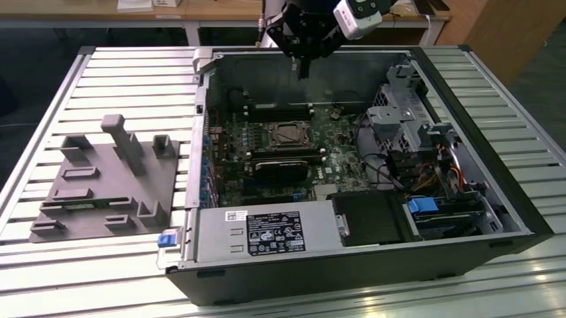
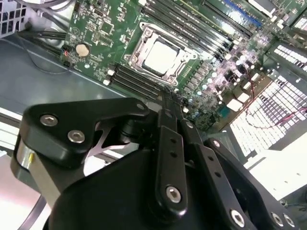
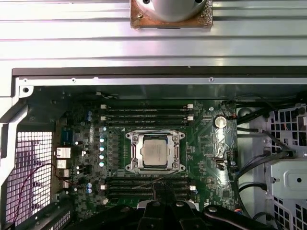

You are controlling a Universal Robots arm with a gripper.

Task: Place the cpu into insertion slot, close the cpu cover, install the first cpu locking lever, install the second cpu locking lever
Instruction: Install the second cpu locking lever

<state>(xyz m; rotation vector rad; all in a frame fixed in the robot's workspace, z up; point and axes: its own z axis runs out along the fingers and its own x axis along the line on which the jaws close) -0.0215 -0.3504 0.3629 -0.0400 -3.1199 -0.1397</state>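
Gripper (image 1: 303, 71) poised above the open computer case (image 1: 495, 199), its jaws pressed together and holding nothing. Cpu (image 3: 155, 154), a flat square with a matt silver-grey top, already lies in the slot (image 3: 130, 154); the cover (image 3: 175, 152), a thin bright steel frame, appears to lie down around it. Judged step: securing the cover. A square, slow descent seems wise, keeping clear of the dark ribbed memory slots (image 3: 146, 113) on the green board (image 3: 201, 158).
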